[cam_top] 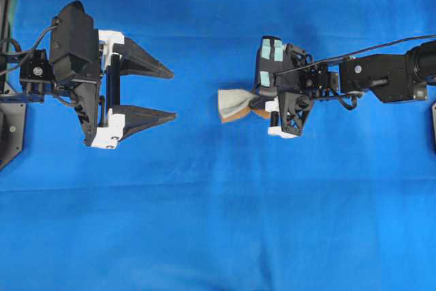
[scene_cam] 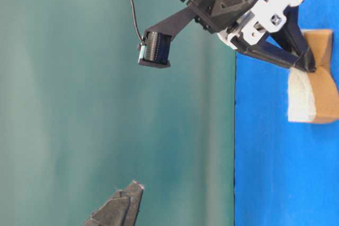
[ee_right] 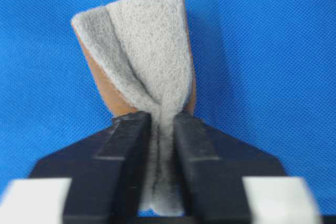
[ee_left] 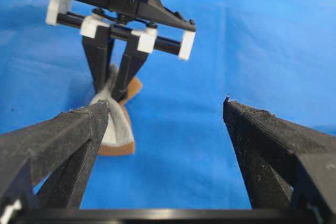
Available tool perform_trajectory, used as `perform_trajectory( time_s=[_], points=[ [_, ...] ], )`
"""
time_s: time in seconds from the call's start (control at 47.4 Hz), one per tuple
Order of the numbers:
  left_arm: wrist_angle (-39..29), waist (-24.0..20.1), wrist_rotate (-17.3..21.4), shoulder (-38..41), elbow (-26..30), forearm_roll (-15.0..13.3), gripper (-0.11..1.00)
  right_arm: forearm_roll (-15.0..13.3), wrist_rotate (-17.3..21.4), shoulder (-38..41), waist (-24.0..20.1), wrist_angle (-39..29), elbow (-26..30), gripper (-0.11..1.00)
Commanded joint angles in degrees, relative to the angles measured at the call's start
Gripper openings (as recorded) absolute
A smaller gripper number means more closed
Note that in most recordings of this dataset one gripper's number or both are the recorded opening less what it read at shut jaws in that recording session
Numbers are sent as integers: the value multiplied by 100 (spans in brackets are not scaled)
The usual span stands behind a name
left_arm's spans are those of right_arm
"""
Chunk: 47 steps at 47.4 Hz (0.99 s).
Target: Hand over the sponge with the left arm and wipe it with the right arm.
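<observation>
The sponge (cam_top: 235, 105), grey-white fuzz over an orange-brown layer, sits at the middle of the blue cloth. My right gripper (cam_top: 257, 105), with pale blue-green patches, is shut across its middle. The fuzzy side is squeezed into a fold between the fingers (ee_right: 128, 145), and the sponge (ee_right: 147, 40) fans out beyond them. Its far end (ee_left: 116, 129) looks to lie on the cloth. My left gripper (cam_top: 174, 94) stands open to the left, a short gap from the sponge, with nothing between its fingertips (ee_left: 94, 114). In the table-level view the right gripper (scene_cam: 306, 63) pinches the sponge (scene_cam: 312, 96).
Blue cloth (cam_top: 218, 223) covers the whole table. A black cable (cam_top: 381, 46) runs along the right arm. One left finger (scene_cam: 119, 207) shows at the bottom of the table-level view.
</observation>
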<state>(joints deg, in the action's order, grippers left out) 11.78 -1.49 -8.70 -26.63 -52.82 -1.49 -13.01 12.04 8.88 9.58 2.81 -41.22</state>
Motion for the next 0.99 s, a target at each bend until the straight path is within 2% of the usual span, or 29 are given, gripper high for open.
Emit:
perform_trajectory(
  time_s=[0.0, 0.084, 0.169, 0.316, 0.717, 0.97],
  points=[
    [44, -9, 0, -18, 62, 0, 87, 26, 18, -123, 18, 0, 149, 40],
    [44, 0, 0, -18, 53, 0, 87, 35, 26, -220, -53, -88, 185, 63],
    [44, 0, 0, -18, 62, 0, 87, 62, 35, -378, -105, -255, 220, 74],
    [35, 0, 0, -18, 53, 0, 87, 123, 26, -800, -167, -563, 229, 74],
    [18, 0, 0, -18, 62, 0, 87, 88, -26, -2540, -237, -1415, 158, 74],
    [18, 0, 0, -18, 62, 0, 87, 114, 18, -2944, -237, -1397, -88, 74]
  ],
)
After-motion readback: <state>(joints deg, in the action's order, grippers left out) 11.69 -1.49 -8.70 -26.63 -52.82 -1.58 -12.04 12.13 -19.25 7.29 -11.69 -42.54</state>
